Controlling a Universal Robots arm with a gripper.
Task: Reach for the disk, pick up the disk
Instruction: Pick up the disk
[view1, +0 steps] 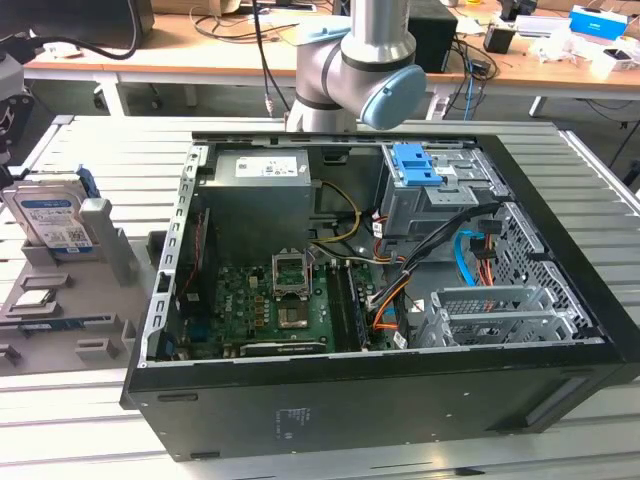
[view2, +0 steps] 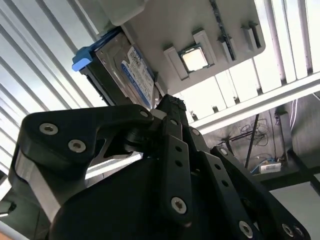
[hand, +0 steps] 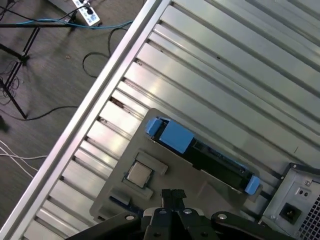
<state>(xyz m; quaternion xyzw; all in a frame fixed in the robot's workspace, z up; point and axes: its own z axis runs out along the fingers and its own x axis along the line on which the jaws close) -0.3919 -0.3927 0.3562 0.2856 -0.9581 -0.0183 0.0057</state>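
The disk (view1: 48, 212) is a silver-grey hard drive with a white-and-blue label and blue side rails. It stands on edge in a grey holder (view1: 108, 245) at the exterior view's left. The first wrist view looks down on the disk's dark top edge (hand: 215, 161) between the blue rails. In the second wrist view the disk's label (view2: 134, 72) faces the camera. My gripper (hand: 173, 194) hangs over the holder, apart from the disk and a short way from its edge. Its black fingers are shut together with nothing between them, and the gripper (view2: 172, 103) tip points toward the disk.
An open black computer case (view1: 400, 385) sits on the middle of the slatted metal table (view1: 110, 140), with a power supply (view1: 262, 190) and drive cages inside. The holder also carries a processor chip (hand: 139, 174). The table's edge (hand: 100, 85) drops to a floor with cables.
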